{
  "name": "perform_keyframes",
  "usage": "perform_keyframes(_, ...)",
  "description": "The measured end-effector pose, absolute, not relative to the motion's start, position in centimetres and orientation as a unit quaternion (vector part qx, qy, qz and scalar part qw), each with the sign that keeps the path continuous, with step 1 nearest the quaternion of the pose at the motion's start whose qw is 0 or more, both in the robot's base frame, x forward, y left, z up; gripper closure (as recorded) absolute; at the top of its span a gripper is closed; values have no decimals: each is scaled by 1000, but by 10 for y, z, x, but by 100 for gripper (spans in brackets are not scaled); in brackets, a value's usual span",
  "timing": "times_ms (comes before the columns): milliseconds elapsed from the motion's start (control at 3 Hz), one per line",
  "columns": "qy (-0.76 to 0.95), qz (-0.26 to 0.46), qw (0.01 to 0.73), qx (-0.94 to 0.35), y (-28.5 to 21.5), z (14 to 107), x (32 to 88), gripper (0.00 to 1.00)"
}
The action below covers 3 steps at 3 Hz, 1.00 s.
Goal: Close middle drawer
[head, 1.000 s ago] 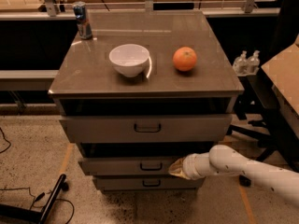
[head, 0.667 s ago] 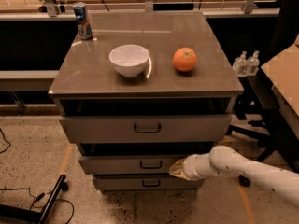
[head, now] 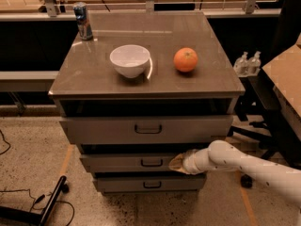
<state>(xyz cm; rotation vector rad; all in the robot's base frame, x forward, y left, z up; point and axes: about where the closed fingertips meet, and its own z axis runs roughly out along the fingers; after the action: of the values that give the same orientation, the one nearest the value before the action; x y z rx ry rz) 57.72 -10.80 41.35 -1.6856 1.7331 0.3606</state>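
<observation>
The grey metal cabinet has three drawers. The middle drawer has a low flat front with a small dark loop handle; it stands out only slightly, a bit less than the taller top drawer. My gripper comes in from the right on a white arm and rests against the middle drawer's front, just right of the handle. The lowest drawer sits below it.
On the cabinet top stand a white bowl, an orange and a drink can. A dark chair with two bottles is at the right. Cables and a black bar lie on the floor at the left.
</observation>
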Motion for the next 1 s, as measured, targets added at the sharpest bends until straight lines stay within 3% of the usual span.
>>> perform_keyframes(1000,665,118,354,-647,-115,414,583,100)
